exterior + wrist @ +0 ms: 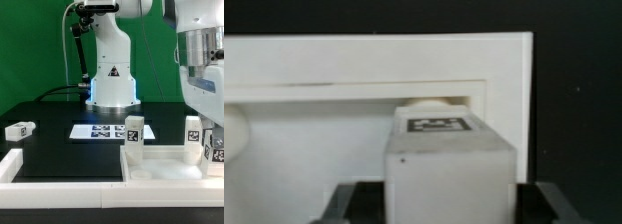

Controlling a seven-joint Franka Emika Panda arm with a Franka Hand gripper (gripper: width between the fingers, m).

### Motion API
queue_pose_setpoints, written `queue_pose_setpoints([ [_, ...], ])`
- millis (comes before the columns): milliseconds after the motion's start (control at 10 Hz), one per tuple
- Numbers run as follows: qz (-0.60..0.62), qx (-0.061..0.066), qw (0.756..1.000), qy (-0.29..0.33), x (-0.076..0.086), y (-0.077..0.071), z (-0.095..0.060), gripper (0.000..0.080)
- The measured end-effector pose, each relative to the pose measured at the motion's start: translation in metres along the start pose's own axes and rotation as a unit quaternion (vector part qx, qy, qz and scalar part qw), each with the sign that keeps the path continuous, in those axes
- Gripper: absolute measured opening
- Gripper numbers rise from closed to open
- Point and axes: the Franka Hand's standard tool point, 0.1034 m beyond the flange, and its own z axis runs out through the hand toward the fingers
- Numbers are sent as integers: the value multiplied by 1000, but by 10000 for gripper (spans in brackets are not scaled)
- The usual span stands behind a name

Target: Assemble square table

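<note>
The white square top point(165, 175) lies at the front on the exterior view's right. Two white tagged legs stand upright on it, one at its left corner point(134, 134) and one further right point(192, 133). My gripper point(212, 152) is at the top's right edge, shut on a third leg point(216, 150) held upright. In the wrist view the gripper point(446, 205) holds this leg point(446, 150) between dark fingers point(358, 200), over the top's rim point(384, 55). A round peg or hole shows just beyond the leg. A fourth leg point(20, 128) lies loose at the far left.
The marker board point(100, 130) lies flat in front of the robot base point(110, 75). A long white L-shaped wall piece point(40, 182) runs along the front left of the black table.
</note>
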Motion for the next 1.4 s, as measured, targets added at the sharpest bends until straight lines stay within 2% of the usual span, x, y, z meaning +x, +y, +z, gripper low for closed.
queue_pose_setpoints([
  [100, -43, -7, 999, 6, 0, 2, 0, 382],
  [200, -135, -19, 990, 26, -4, 4, -1, 382],
  [300, -221, -20, 974, 33, -10, 5, -1, 572],
  [400, -272, -19, 962, 31, -11, 5, 0, 625],
  [500, -298, -20, 954, 31, -10, 4, 0, 645],
  [700, -368, -23, 929, 30, -10, 4, 0, 648],
  [800, -430, -26, 902, 32, -8, 3, 0, 648],
  [900, -517, -29, 855, 37, -5, 1, 1, 649],
  [1000, -564, -29, 824, 39, -4, 0, 4, 649],
  [1100, -577, -29, 816, 38, -4, -1, 4, 649],
  [1200, -568, -29, 822, 38, -4, 0, 4, 649],
  [1300, -563, -29, 825, 38, -4, 0, 4, 563],
  [1400, -561, -29, 826, 38, -4, 0, 4, 429],
])
